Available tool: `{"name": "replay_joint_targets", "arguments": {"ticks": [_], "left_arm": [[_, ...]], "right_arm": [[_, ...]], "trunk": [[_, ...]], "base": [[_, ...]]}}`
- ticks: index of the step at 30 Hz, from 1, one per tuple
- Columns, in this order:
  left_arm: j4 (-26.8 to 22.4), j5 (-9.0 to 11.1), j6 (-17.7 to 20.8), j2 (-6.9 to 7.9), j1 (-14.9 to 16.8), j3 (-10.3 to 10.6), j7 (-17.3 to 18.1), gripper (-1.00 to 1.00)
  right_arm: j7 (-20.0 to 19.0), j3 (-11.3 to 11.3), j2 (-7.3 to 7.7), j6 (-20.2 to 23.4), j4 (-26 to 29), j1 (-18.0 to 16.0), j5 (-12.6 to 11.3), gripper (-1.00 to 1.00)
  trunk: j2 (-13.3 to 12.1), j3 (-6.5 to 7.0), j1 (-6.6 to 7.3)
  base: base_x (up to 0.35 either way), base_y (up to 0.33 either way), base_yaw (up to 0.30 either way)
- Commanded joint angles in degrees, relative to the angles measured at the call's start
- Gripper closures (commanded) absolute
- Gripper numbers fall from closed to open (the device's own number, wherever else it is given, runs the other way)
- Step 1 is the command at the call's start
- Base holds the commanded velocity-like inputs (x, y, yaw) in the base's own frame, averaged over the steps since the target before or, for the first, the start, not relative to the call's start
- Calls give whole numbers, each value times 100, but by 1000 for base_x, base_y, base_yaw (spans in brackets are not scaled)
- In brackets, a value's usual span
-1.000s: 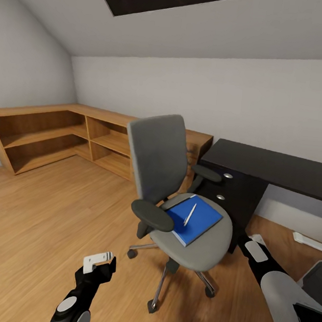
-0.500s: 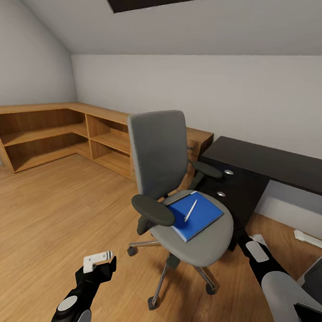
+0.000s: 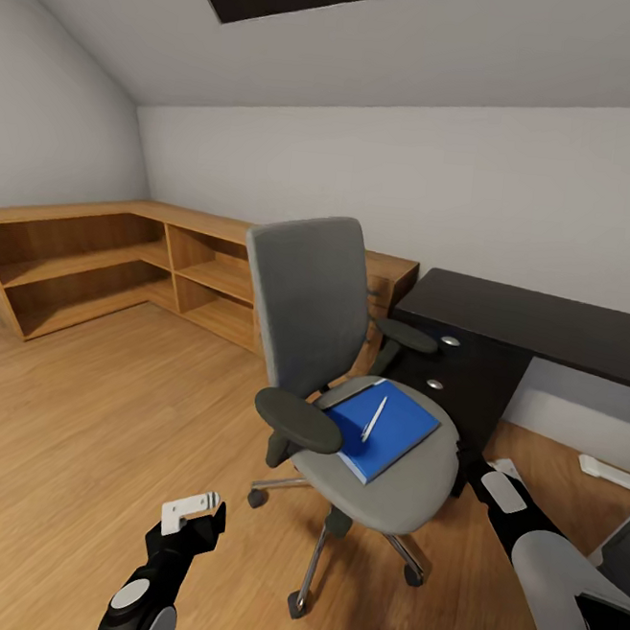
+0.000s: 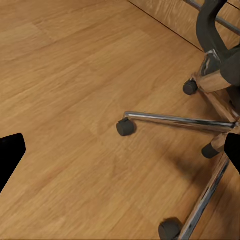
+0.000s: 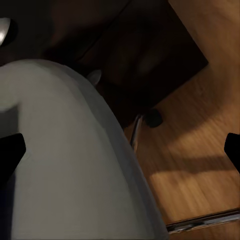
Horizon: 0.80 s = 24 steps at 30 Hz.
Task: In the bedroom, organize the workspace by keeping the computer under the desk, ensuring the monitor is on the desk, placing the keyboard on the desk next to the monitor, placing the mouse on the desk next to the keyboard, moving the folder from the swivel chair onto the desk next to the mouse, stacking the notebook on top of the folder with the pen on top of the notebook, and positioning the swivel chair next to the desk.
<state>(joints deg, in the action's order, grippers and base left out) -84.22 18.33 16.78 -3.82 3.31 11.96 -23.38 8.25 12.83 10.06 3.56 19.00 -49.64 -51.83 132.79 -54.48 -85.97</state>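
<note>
While nothing is yet in hand, plenty to place, going left to right. Far left: light-wood low shelving along the wall. Low left: left gripper, well above the floor, fingers spread wide in the left wrist view, empty, looking at the chair's castors. Centre: swivel chair, seat facing roughly toward the robot. On the seat: folder, bright blue, flat, long axis slanting from the near-left armrest side up toward the desk. On top of the folder: pen, thin and pale, lying roughly along that same slant. No separate notebook to be told apart from the folder here. Right: desk, black top bare near the drawer unit, just behind the chair. Low right: right gripper, just beside the seat's right edge, fingers apart in the right wrist view, holding nothing. Folder up and to the left of the right gripper, well apart from the left one; right arm judged clearly nearer for the reach.
</note>
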Motion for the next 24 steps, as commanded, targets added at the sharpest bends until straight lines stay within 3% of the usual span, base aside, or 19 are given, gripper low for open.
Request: {"name": "replay_joint_targets", "arguments": {"ticks": [1,13,24], "left_arm": [[-7,47,17,1,3,8,-42,-100],[0,47,19,-4,3,34,-44,-100],[2,47,18,-4,3,52,-44,-100]], "right_arm": [[28,15,4,48,12,0,-39,-100],[28,33,14,456,7,-2,-55,-100],[28,31,14,478,7,-2,-55,-100]], "trunk": [[2,-6,0],[2,-7,0],[2,-71,0]], "base": [[35,0,0],[8,0,3],[0,0,142]]}}
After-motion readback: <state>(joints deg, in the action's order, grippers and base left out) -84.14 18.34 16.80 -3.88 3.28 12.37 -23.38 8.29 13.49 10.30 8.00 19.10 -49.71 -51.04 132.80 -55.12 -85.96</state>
